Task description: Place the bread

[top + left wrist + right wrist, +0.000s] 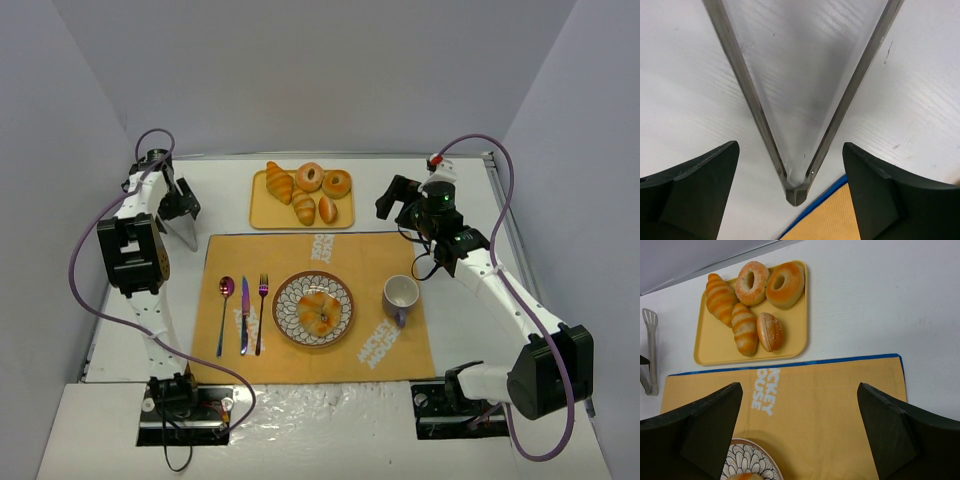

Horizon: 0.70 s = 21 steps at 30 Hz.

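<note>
The bread (318, 310), a knobbly golden bun with pale patches, lies in the middle of the patterned plate (284, 296) at the centre of the orange placemat (300, 252). Only its top edge (744, 477) and the plate's rim (756, 454) show at the bottom of the right wrist view. My left gripper (181, 203) is open over the metal tongs (187, 236) lying off the mat's far left corner. Its fingers stand apart on either side of the tongs' hinge end (795, 192) without touching it. My right gripper (401, 199) hangs open (800, 387) above the mat's far right part, holding nothing.
A yellow tray (258, 214) behind the mat holds two croissants, two ring donuts and a small bun. A spoon (226, 290), knife (243, 318) and fork (262, 312) lie left of the plate. A white mug (400, 294) stands right of it.
</note>
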Tool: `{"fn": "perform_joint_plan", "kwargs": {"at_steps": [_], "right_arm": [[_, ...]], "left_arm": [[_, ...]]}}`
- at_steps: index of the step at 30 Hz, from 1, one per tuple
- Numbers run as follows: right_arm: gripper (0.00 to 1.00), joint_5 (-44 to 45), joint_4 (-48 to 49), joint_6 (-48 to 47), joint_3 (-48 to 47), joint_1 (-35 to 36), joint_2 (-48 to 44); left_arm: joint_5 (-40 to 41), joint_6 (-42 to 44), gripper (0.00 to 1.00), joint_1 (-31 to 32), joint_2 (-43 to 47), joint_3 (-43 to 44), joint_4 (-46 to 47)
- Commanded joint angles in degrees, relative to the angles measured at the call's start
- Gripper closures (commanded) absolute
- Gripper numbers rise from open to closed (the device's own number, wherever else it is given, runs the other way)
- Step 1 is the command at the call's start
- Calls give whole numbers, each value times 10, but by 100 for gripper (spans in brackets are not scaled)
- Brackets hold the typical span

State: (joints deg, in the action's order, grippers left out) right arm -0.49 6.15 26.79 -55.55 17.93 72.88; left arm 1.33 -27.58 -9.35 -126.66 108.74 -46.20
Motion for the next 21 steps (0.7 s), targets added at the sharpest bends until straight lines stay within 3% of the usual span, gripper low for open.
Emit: {"fn": "perform_joint_plan", "kwargs": {"at_steps": [1, 12, 21], "right_arm": [[4, -4, 28, -2, -14, -2, -18], [3, -7, 31, 2, -14, -2, -25], [0, -27, 49, 12, -8, -2, -32]], "left_arm": [[23, 7, 19, 7, 83, -6, -6], [21, 28, 18, 35, 193, -60, -15], [17, 64, 18, 149, 322, -100, -28]]}}
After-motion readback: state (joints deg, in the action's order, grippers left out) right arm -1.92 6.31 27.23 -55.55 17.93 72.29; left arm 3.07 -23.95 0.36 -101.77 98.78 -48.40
